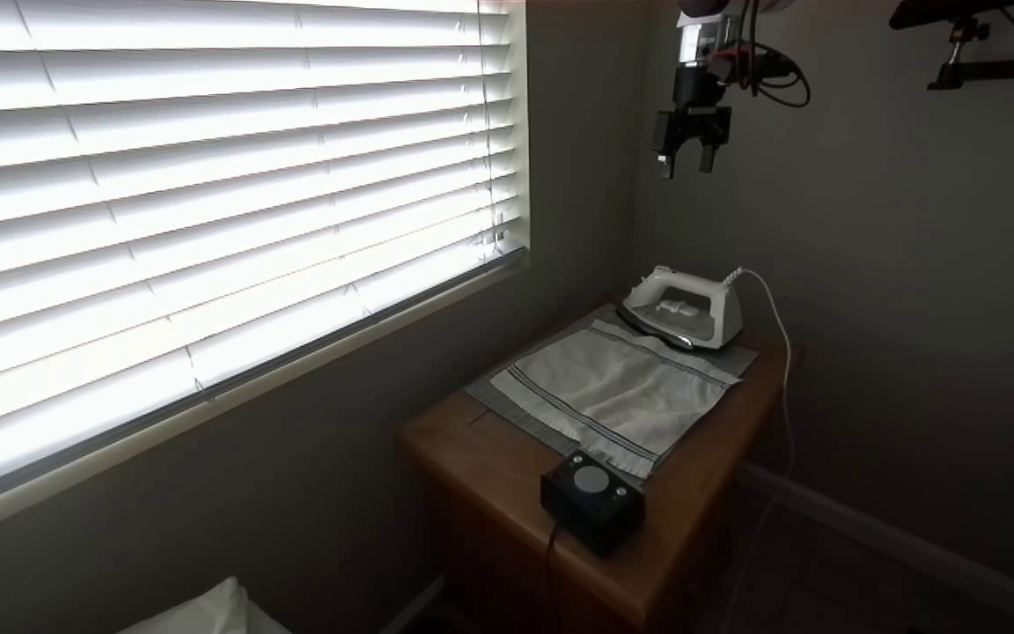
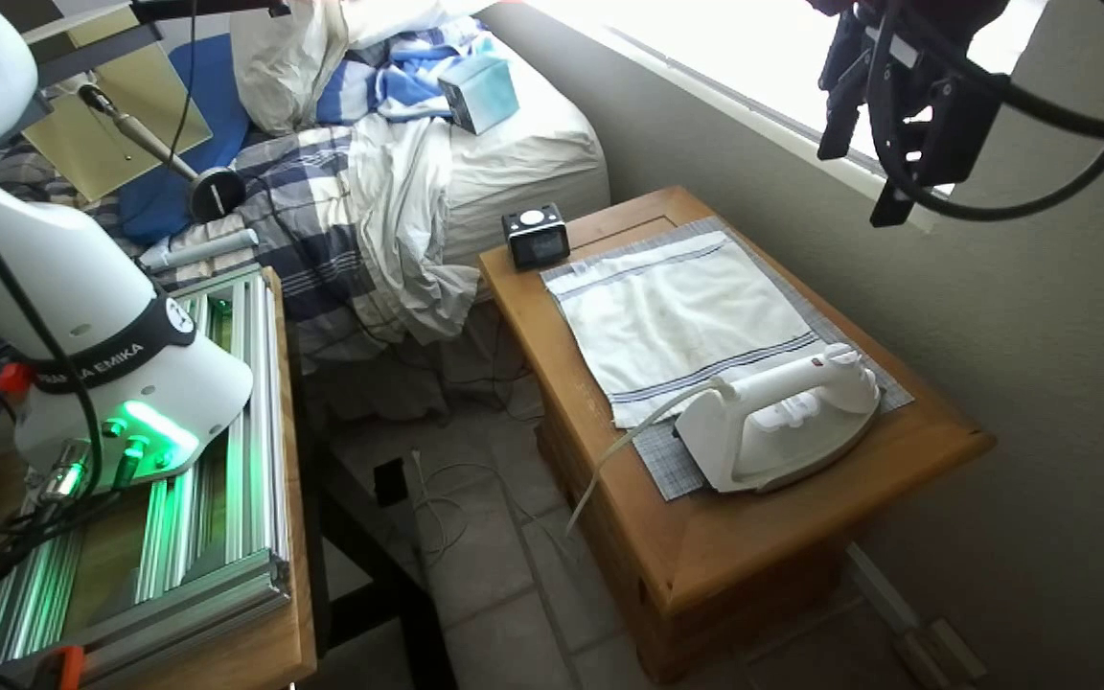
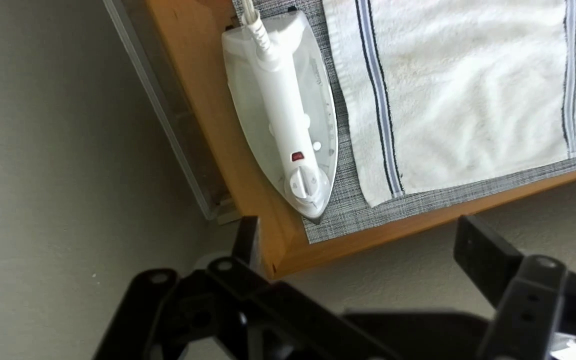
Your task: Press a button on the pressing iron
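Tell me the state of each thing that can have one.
Gripper: jaws open, gripping nothing.
Pressing iron: resting sole down, untouched.
Red indicator: on or off unclear.
Cord: hanging slack.
Towel: spread out, lightly wrinkled.
Black box: power unclear.
Blinds: lowered, letting light through.
Base light: lit green.
Bedding: rumpled.

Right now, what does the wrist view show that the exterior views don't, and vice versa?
Only the wrist view shows printed marks on the pressing iron, too small to read.

Only the exterior views show the black gadget, which is in both; the window blinds and the robot's white base each appear in an exterior view.

All share the pressing iron, white towel, grey mat, wooden table and gripper, which is open and apart from the pressing iron.
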`<state>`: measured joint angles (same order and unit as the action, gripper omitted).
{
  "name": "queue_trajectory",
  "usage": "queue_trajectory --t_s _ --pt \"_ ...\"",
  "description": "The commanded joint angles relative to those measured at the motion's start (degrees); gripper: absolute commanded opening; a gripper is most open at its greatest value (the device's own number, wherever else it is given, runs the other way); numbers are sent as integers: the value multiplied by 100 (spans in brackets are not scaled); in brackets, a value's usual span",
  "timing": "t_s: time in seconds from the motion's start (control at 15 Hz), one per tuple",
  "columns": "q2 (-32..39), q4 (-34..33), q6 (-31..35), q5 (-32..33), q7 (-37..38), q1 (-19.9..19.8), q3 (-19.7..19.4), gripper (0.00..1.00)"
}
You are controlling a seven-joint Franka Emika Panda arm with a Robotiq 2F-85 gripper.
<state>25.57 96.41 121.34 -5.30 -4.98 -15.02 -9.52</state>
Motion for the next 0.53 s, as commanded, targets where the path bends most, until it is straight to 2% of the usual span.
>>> queue_trajectory --t_s 0.0,0.07,0.13,0.2,0.47 --pt "432 -325 -91 -125 -244 -125 118 100" --pt "534 -373 -101 -148 -240 -134 137 75" --pt "660 -444 -86 -141 -177 -131 138 74" --pt "775 -513 -25 -95 -77 -114 113 68" --pt "1277 -966 -142 -211 416 -159 75 38"
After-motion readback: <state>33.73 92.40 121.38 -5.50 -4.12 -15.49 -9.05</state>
